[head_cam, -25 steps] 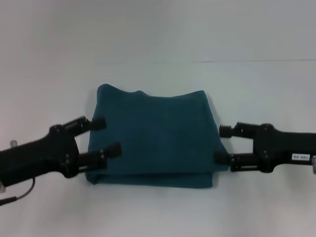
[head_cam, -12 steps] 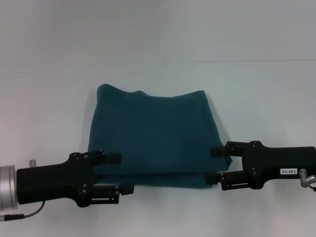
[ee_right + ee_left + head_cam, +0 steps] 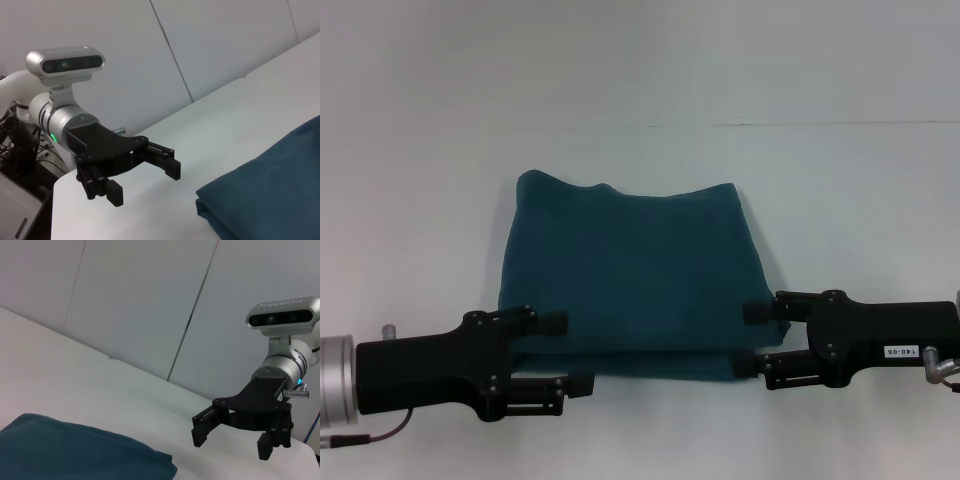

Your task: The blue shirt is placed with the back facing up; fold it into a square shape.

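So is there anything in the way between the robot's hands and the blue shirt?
No, nothing visible. The blue shirt lies folded on the white table. The left gripper and right gripper, both open, hover above its near corners, with only bare table around them.

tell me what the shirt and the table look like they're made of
The shirt looks like soft matte knit cloth, probably cotton: it shows no sheen, and its folded edges are thick and rounded. The table looks like a smooth, hard white surface, maybe laminate, with a thin seam line; the exact material is unclear.
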`<action>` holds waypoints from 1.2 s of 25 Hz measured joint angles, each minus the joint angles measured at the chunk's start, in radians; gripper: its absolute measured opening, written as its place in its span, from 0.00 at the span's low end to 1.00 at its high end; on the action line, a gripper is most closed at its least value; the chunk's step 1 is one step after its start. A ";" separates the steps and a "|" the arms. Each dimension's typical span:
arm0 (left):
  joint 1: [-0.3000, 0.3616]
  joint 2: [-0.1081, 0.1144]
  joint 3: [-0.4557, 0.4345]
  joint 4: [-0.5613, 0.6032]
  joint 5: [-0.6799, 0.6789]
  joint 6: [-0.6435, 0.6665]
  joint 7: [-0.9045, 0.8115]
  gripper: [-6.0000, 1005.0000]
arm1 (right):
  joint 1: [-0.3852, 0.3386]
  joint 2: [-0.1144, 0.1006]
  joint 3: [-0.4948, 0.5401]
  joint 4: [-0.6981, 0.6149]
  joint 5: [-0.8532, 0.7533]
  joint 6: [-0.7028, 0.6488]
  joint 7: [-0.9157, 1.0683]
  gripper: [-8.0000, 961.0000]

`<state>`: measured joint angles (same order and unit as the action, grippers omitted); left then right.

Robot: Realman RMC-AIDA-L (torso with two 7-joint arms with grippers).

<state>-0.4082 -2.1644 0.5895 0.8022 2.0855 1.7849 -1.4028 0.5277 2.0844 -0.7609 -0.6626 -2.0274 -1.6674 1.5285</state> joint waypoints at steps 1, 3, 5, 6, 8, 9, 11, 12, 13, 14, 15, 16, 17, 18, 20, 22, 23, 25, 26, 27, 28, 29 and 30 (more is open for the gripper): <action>0.000 0.000 0.000 0.000 0.000 0.000 -0.002 0.88 | 0.000 0.000 0.000 0.000 0.000 0.000 0.000 0.95; 0.000 0.000 0.001 0.000 0.000 0.001 -0.004 0.88 | 0.000 0.000 0.000 0.000 -0.001 0.000 0.000 0.94; 0.000 0.000 0.001 0.000 0.001 0.001 -0.004 0.88 | 0.000 0.000 0.000 0.000 -0.001 0.000 0.000 0.94; 0.000 0.000 0.001 -0.001 0.001 0.001 -0.004 0.88 | 0.000 0.000 0.000 0.000 -0.001 0.000 0.000 0.94; 0.000 0.000 0.001 -0.001 0.001 0.001 -0.004 0.88 | 0.000 0.000 0.000 0.000 -0.001 0.000 0.000 0.94; 0.000 0.000 0.001 -0.001 0.001 0.001 -0.004 0.88 | 0.000 0.000 0.000 0.000 -0.001 0.000 0.000 0.94; 0.000 0.000 0.001 -0.001 0.001 0.002 -0.004 0.88 | 0.000 0.000 0.000 0.000 -0.001 0.000 0.000 0.94; 0.000 0.000 0.001 -0.002 0.001 0.002 -0.004 0.88 | 0.000 0.000 0.000 0.000 -0.001 0.000 0.000 0.94; 0.000 0.000 0.001 -0.002 0.001 0.002 -0.004 0.88 | 0.000 0.000 0.000 0.000 -0.001 0.000 0.000 0.94; 0.000 0.000 0.001 -0.002 0.001 0.002 -0.004 0.88 | 0.000 0.000 0.000 0.000 -0.001 0.000 0.000 0.94; -0.001 0.000 0.001 -0.002 0.001 0.003 -0.004 0.88 | 0.000 0.000 0.000 0.000 -0.001 0.000 0.000 0.94; -0.001 0.000 0.001 -0.002 0.001 0.003 -0.004 0.88 | 0.000 0.000 0.000 0.000 -0.001 0.000 0.000 0.94; -0.002 0.000 0.001 -0.002 0.001 0.003 -0.004 0.88 | 0.000 0.000 0.000 0.000 -0.001 0.000 0.000 0.94; -0.002 0.000 0.001 -0.001 0.001 0.004 -0.004 0.88 | 0.000 0.000 0.000 0.000 -0.001 0.000 0.000 0.94; -0.004 0.001 0.001 -0.001 0.001 0.006 -0.004 0.88 | 0.000 0.000 0.000 0.000 -0.001 0.000 0.000 0.94; -0.006 0.001 0.001 0.000 0.001 0.006 -0.004 0.88 | 0.000 0.000 0.000 0.000 0.000 0.000 0.001 0.94; -0.006 0.001 0.001 0.000 0.001 0.007 -0.004 0.88 | 0.000 0.000 0.000 0.000 -0.001 0.000 0.001 0.94; -0.008 0.001 0.001 0.000 0.001 0.007 -0.004 0.88 | 0.000 0.000 0.000 0.000 0.000 0.000 0.001 0.94; -0.009 0.001 0.001 0.000 0.001 0.007 -0.004 0.88 | 0.000 0.000 0.000 0.000 0.000 -0.001 0.001 0.94; -0.010 0.001 0.001 0.001 0.001 0.007 -0.004 0.88 | 0.000 0.000 0.000 0.000 0.000 -0.001 0.001 0.94; -0.010 0.001 0.001 0.001 0.001 0.007 -0.005 0.88 | 0.000 0.000 0.000 0.000 0.000 -0.002 0.001 0.94; -0.011 0.001 0.001 0.001 0.001 0.007 -0.005 0.88 | 0.000 0.000 0.000 0.000 0.000 -0.002 0.001 0.94; -0.012 0.001 0.001 0.002 0.001 0.007 -0.005 0.88 | 0.000 0.000 0.000 0.000 0.000 -0.002 0.001 0.94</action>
<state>-0.4200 -2.1629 0.5905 0.8040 2.0861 1.7918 -1.4075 0.5277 2.0845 -0.7608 -0.6627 -2.0278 -1.6694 1.5293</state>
